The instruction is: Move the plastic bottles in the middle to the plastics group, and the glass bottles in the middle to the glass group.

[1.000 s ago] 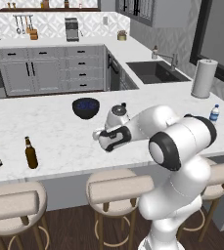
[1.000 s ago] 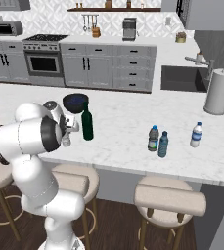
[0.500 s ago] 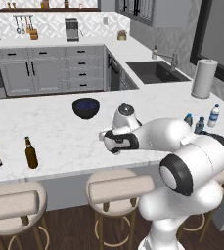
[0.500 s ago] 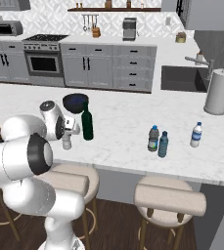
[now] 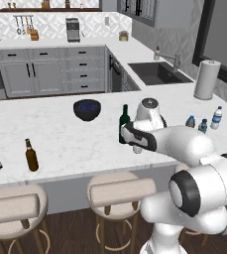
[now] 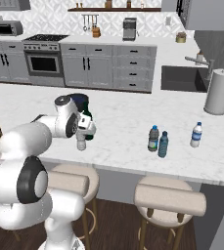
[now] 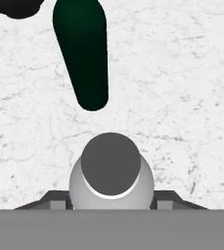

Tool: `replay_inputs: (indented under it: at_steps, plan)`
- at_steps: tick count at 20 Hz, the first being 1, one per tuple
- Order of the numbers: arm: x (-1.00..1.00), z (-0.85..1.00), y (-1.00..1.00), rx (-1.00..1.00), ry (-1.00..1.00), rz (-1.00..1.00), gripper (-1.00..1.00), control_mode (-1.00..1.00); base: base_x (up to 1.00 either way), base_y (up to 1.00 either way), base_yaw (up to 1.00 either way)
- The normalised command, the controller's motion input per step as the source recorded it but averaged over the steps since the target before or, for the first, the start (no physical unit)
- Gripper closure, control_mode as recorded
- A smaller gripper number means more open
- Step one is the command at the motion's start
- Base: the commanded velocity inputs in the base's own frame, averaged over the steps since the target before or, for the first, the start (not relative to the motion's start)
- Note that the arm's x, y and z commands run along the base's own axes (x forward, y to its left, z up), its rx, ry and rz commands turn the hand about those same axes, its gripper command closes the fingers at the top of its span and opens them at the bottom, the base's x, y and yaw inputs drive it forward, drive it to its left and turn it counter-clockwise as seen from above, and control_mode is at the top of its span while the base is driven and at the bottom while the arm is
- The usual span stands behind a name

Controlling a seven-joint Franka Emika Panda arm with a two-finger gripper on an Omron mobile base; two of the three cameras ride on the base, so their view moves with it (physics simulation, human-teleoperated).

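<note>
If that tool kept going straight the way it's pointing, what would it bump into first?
The tool points down, shut on a small grey-capped bottle. Going on, that bottle would probably meet the marble counter first; the green bottle stands aside.

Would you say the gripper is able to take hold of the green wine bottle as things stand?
Probably not yet: the gripper is shut on a small bottle, so its jaws are taken. The green wine bottle stands close beside it, with bare counter between.

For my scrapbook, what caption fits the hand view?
Gripper holding a grey-capped bottle near the green wine bottle.
</note>
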Motion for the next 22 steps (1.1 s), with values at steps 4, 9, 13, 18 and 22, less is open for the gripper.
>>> replay_inputs:
  at_steps: [4, 9, 13, 18, 22]
  plan:
    - [0.20, 0.08, -1.00, 0.00, 0.09, -0.11, 1.00, -1.00, 0.00, 0.00, 0.00]
    - [0.38, 0.00, -1.00, 0.00, 0.13, -0.12, 1.00, -1.00, 0.00, 0.00, 0.00]
    - [0.49, 0.00, -1.00, 0.00, 0.14, -0.13, 1.00, -1.00, 0.00, 0.00, 0.00]
    - [0.63, 0.00, -0.97, 0.00, 0.05, -0.13, 1.00, -1.00, 0.00, 0.00, 0.00]
    - [0.44, -0.03, -0.58, 0.00, -0.02, -0.02, 1.00, -1.00, 0.00, 0.00, 0.00]
